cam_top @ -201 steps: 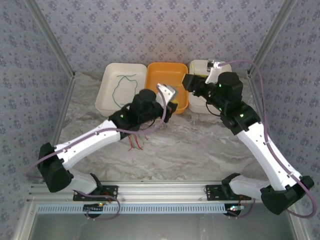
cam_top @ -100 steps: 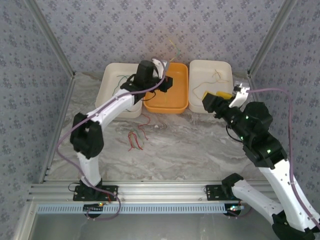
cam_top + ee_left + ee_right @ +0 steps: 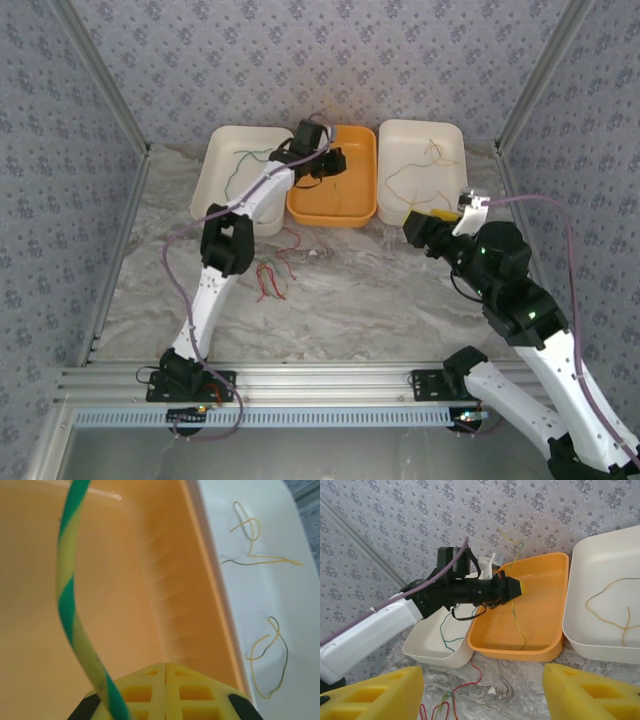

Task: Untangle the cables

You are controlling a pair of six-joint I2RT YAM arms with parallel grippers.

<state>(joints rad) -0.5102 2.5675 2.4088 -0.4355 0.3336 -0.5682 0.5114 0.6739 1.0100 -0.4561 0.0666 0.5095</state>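
Compared with half a second ago, the left arm is stretching further out and bringing the striped green-yellow cable (image 3: pixel 67 605) down over the orange tray (image 3: pixel 165 580). The left gripper (image 3: pixel 166 672) is pinching it with fingers closed, and the free length is hanging into the tray. Sorting appears to be progressing: a green cable (image 3: pixel 232 178) is lying in the left white tray (image 3: pixel 213 195) and yellow cables (image 3: pixel 248 527) in the right white tray (image 3: pixel 260 595), while red cables (image 3: pixel 268 278) are waiting on the table (image 3: pixel 400 290). The right gripper (image 3: pixel 481 682) is hanging back, fingers wide apart, holding nothing.
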